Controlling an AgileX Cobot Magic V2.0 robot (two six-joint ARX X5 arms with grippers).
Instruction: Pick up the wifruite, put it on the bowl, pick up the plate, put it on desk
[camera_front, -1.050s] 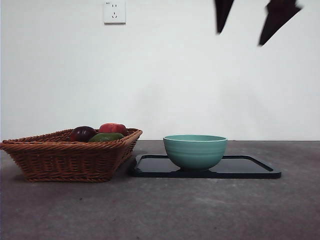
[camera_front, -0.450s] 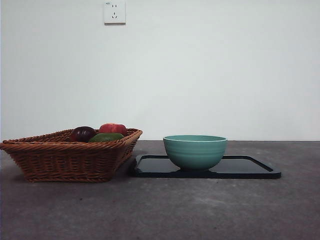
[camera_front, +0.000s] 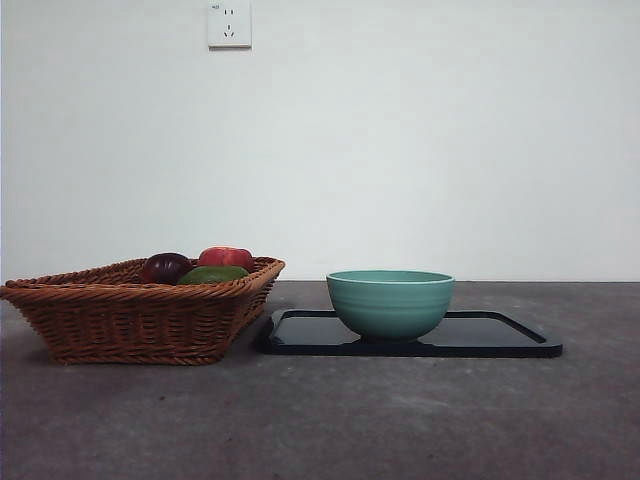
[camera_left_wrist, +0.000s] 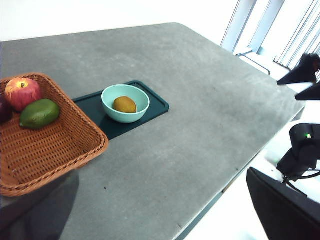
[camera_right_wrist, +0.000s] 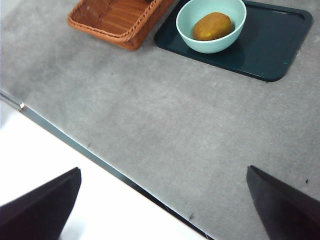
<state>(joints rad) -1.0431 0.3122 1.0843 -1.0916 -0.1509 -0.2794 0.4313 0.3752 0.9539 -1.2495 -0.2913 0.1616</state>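
The wifruite (camera_right_wrist: 212, 26) is lying inside the bowl (camera_front: 390, 303), and from the front view it is sitting wholly hidden behind the bowl's wall. The bowl is standing on the dark plate (camera_front: 500, 336), which is resting on the worktop (camera_front: 400, 420) just beside the wicker basket (camera_front: 130, 320). The basket is holding a red apple (camera_left_wrist: 22, 93), a green fruit (camera_left_wrist: 39, 113) and a dark purple fruit (camera_front: 165, 267), the last being cut off at the left wrist picture's edge. The right tool (camera_right_wrist: 165, 200) is hanging over the worktop's near edge with its jaws spread wide and empty. The left tool (camera_left_wrist: 150, 220) is showing only dark jaw corners, so I cannot tell its state.
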